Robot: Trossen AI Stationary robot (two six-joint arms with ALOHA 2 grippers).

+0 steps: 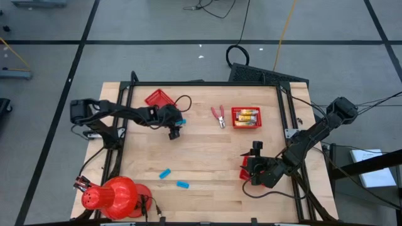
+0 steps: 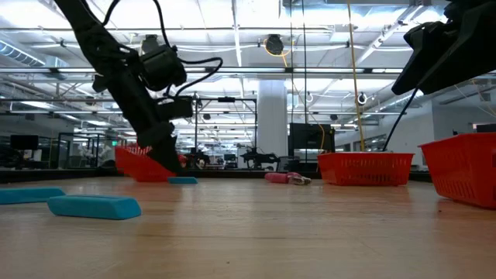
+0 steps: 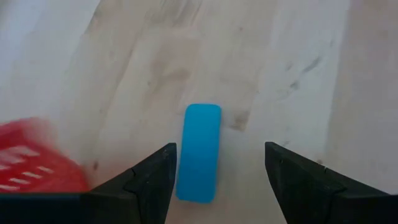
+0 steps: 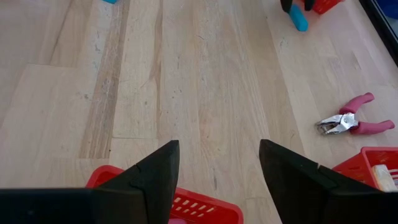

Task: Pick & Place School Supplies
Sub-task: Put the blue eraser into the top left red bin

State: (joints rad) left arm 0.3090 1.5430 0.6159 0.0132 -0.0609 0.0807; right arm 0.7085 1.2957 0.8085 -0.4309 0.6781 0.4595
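Note:
A light-blue eraser lies flat on the wooden table, next to the far-left red mesh basket. My left gripper is open and low over it, one finger on either side; one finger stands very close to its long edge. Two more light-blue erasers lie toward the near edge. Red-handled pliers rest on the table beside a red basket holding yellow-and-white packets. My right gripper is open and hovers over a third red basket at the near right.
A large red cone-shaped object stands at the near-left corner. Black frame rails run along the table's sides. Bare wood lies in the table's middle between the two arms. Cables trail off the far edge.

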